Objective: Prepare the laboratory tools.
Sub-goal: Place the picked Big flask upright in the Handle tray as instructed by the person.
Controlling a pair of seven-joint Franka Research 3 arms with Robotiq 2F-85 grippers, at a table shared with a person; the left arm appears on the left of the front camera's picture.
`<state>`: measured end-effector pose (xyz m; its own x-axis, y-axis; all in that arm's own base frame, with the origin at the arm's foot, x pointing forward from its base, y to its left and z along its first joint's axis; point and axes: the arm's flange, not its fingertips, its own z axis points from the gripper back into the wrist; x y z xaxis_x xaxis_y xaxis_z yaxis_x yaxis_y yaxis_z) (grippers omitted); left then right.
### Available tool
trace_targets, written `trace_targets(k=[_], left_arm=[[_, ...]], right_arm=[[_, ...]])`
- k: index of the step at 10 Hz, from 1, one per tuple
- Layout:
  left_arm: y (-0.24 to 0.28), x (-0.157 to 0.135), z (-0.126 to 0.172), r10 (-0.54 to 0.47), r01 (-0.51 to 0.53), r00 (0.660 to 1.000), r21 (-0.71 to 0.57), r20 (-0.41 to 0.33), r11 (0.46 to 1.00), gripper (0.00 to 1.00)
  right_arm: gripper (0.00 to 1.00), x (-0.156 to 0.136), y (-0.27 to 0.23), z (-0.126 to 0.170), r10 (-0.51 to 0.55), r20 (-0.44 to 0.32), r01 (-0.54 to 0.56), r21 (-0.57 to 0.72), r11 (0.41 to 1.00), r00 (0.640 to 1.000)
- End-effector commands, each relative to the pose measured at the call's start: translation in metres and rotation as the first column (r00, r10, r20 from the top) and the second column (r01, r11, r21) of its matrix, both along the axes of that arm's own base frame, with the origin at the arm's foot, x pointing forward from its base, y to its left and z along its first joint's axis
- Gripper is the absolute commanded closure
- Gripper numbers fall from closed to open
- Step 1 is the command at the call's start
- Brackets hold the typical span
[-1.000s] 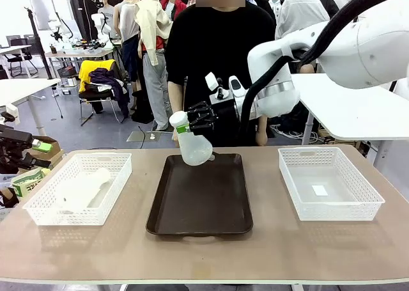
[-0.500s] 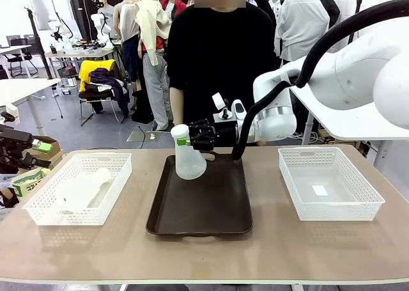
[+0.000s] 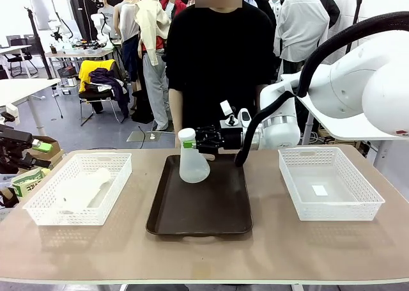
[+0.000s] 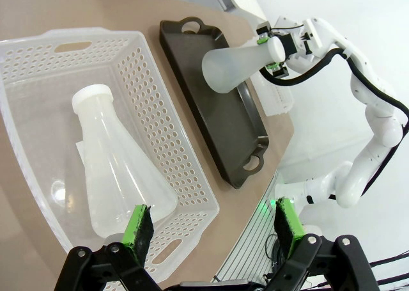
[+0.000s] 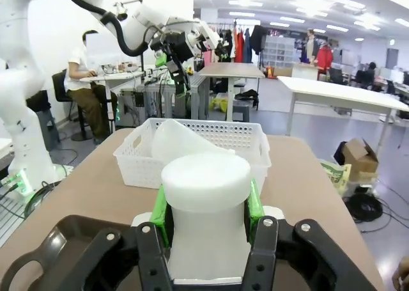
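— Grip status, front view?
— My right pincer (image 3: 190, 142) is clamped on the neck of the upright flask (image 3: 193, 165), at the far end of the brown tray (image 3: 211, 217). I'd lower it straight and let go only once the base sits flat. I can't tell whether it touches.
— Left wrist?
— My left pincer (image 4: 211, 230) gapes empty above the second flask (image 4: 118, 169), which lies in its basket (image 4: 38, 48).
— Right wrist?
— Neck pinched square and centred; the base is cut off below.
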<state>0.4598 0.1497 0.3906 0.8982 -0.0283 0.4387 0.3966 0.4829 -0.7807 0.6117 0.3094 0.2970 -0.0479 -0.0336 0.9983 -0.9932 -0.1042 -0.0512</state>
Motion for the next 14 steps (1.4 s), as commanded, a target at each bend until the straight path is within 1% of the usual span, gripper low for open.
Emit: trace_targets(k=[1,2,4,6,7,13,14], left_arm=[[0.001,-0.001,0.002,-0.003,0.003,1.0,0.005,0.002,1.0,0.0],[0.001,-0.001,0.002,-0.003,0.003,1.0,0.005,0.002,1.0,0.0],[0.001,-0.001,0.002,-0.003,0.003,1.0,0.005,0.002,1.0,0.0],[0.001,-0.001,0.002,-0.003,0.003,1.0,0.005,0.002,1.0,0.0],[0.001,-0.001,0.002,-0.003,0.003,1.0,0.005,0.002,1.0,0.0],[0.001,-0.001,0.002,-0.003,0.003,1.0,0.005,0.002,1.0,0.0],[0.001,-0.001,0.002,-0.003,0.003,1.0,0.005,0.002,1.0,0.0]], right_arm=[[1.0,0.003,0.002,-0.004,-0.014,-0.009,0.015,0.013,1.0,1.0],[0.87,0.004,0.002,-0.009,-0.011,-0.027,0.011,0.004,1.0,1.0],[0.48,0.004,0.002,-0.008,-0.008,-0.021,0.008,0.0,1.0,1.0],[0.09,0.005,0.002,-0.004,-0.001,-0.015,0.0,-0.034,0.999,1.0],[0.0,0.005,0.003,-0.002,0.002,-0.016,-0.002,-0.045,0.999,1.0],[0.0,0.002,0.001,0.005,0.018,-0.039,-0.022,-0.112,0.993,0.999],[0.0,-0.001,0.001,0.007,0.045,-0.047,-0.051,-0.151,0.987,0.998]])
